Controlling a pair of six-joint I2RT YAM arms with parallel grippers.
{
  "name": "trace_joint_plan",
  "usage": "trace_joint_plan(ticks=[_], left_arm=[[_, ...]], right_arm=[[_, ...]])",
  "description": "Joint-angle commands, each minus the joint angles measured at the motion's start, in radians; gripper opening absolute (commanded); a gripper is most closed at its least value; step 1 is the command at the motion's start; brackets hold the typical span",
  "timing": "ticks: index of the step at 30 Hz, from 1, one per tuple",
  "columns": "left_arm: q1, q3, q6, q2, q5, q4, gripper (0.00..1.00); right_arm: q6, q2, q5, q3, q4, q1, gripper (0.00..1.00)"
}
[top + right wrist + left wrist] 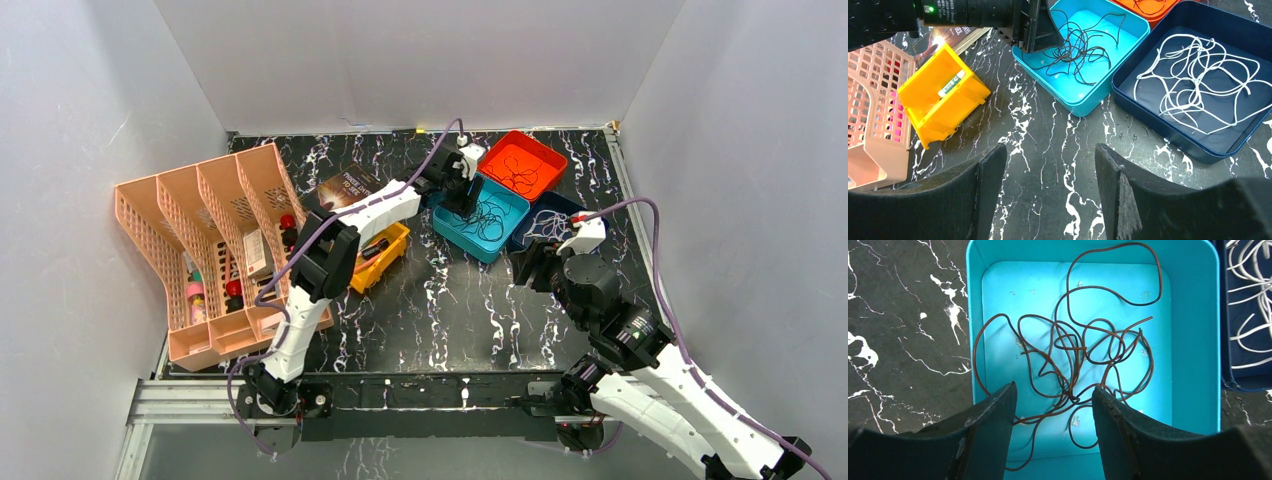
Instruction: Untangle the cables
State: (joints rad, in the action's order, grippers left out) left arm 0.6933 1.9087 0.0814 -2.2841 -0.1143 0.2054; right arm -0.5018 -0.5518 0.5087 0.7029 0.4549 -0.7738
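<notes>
- The left claw (1054,390) is hanging over the near end of the teal tray (1193,340). Its jaws are standing moderately apart and are not closing on anything.
- The dark brown cables (1073,347) are lying in one loose tangle on the floor of this tray. The lowest loops are running through the gap between the jaws; whether the fingers are touching them cannot be told.
- In the left wrist view, one long loop is reaching almost to the far wall, and another is bending close to the left wall. The floor along the right wall is showing bare.
- The pale white cables (1194,75) are lying tangled in the dark blue tray (1243,120), which is sitting just beside the teal tray.
- The orange tray (545,155) is standing behind both, with more thin dark cables (518,172) inside it.
- The right claw (1050,150) is hovering over the bare worktop (430,310) in front of the trays, with its jaws wide and nothing between them.
- A broad strip of worktop is lying open between the trays and the arm bases.
- The yellow bin (933,95) is standing near the teal tray on the left, and the pink rack (190,250) is filling the left edge.
</notes>
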Motion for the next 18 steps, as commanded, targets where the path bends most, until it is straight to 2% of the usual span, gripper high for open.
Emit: trace_joint_plan(ticks=[1, 11, 18], left_arm=[[-0.011, 0.070, -0.017, -0.003, -0.013, 0.015, 0.54], [-0.012, 0.105, -0.018, -0.062, -0.046, 0.019, 0.53], [-0.012, 0.109, -0.012, -0.020, -0.067, 0.019, 0.52]], right_arm=[[-0.007, 0.004, 0.002, -0.001, -0.030, 0.000, 0.74], [-0.013, 0.005, -0.005, -0.009, -0.029, -0.001, 0.74], [-0.012, 0.010, -0.004, -0.011, -0.031, 0.001, 0.73]])
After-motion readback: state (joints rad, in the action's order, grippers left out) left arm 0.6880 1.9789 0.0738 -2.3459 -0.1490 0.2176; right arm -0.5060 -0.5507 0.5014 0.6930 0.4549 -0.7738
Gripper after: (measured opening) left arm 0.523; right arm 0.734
